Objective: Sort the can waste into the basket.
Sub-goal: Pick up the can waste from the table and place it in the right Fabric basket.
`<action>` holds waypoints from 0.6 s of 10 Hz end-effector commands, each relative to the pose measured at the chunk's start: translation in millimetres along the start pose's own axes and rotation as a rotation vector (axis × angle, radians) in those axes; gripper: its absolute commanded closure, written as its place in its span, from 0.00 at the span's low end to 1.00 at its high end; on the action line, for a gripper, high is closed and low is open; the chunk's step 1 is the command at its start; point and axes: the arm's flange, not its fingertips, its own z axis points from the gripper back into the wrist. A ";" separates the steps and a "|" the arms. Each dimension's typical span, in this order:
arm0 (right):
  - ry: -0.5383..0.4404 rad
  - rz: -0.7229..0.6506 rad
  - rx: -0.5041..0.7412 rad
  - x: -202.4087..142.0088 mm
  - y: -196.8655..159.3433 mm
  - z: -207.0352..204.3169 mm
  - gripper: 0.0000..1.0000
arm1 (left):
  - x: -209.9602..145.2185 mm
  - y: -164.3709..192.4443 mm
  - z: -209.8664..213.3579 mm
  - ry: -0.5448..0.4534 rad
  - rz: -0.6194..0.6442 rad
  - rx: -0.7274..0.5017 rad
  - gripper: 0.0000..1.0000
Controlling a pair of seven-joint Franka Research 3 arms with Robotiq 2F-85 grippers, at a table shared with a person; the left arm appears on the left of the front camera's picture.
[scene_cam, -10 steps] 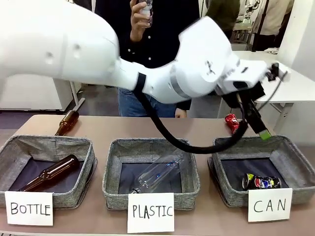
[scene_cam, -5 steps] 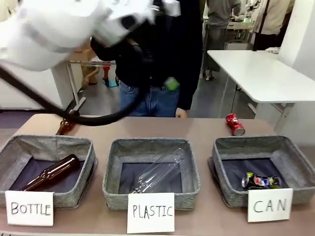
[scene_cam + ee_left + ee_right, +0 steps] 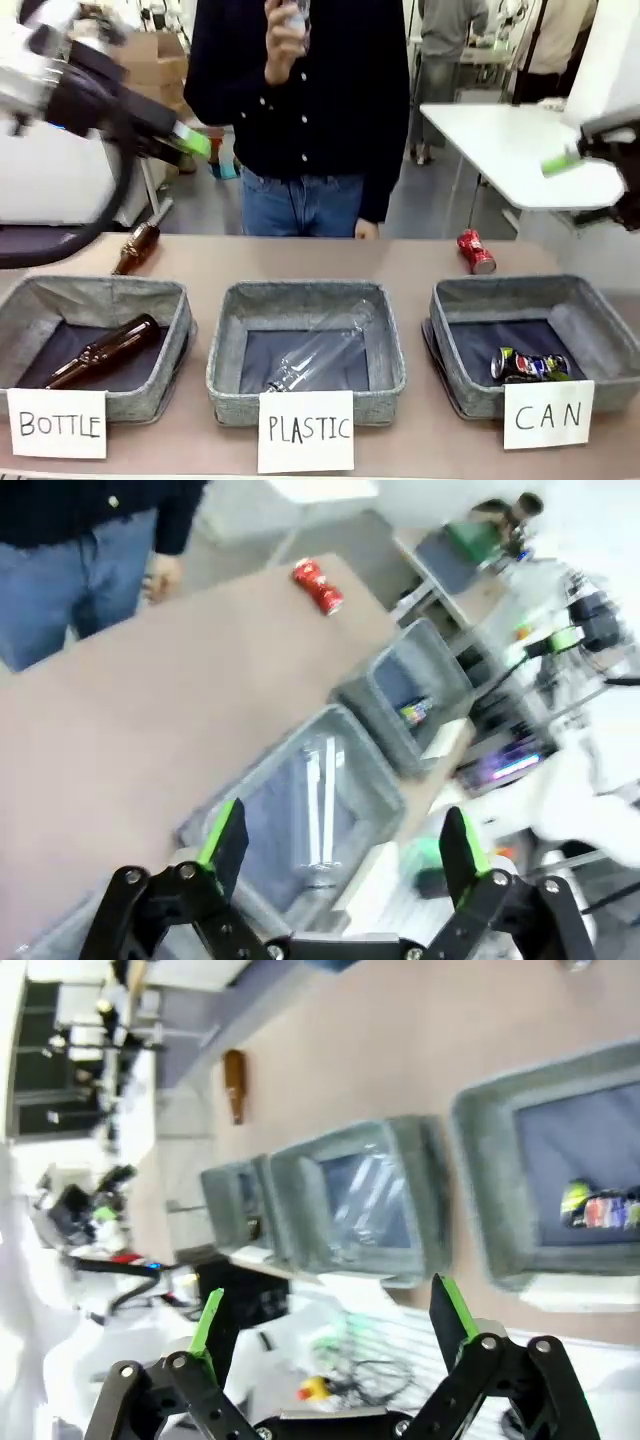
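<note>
One can done, one to go; dark can lies in the CAN basket; red can lies on the table just behind it, not in yet; left gripper & right gripper both wide open, empty, up high at the sides; next: an arm, prob. the right, must drop down, pinch the red can, lift it over the rim; brown bottle lies well apart; nothing seems to block the way.
</note>
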 end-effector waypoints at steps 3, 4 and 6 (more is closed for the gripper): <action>0.055 -0.183 0.139 15.3 -6.4 -40.6 0.00 | -83.0 54.7 58.9 -0.347 0.264 -0.186 0.00; 0.058 -0.133 0.099 12.4 -4.3 -22.8 0.00 | -110.7 67.6 64.3 -0.371 0.292 -0.190 0.00; 0.058 -0.133 0.099 12.4 -4.3 -22.8 0.00 | -160.9 87.3 37.6 -0.129 0.284 -0.161 0.00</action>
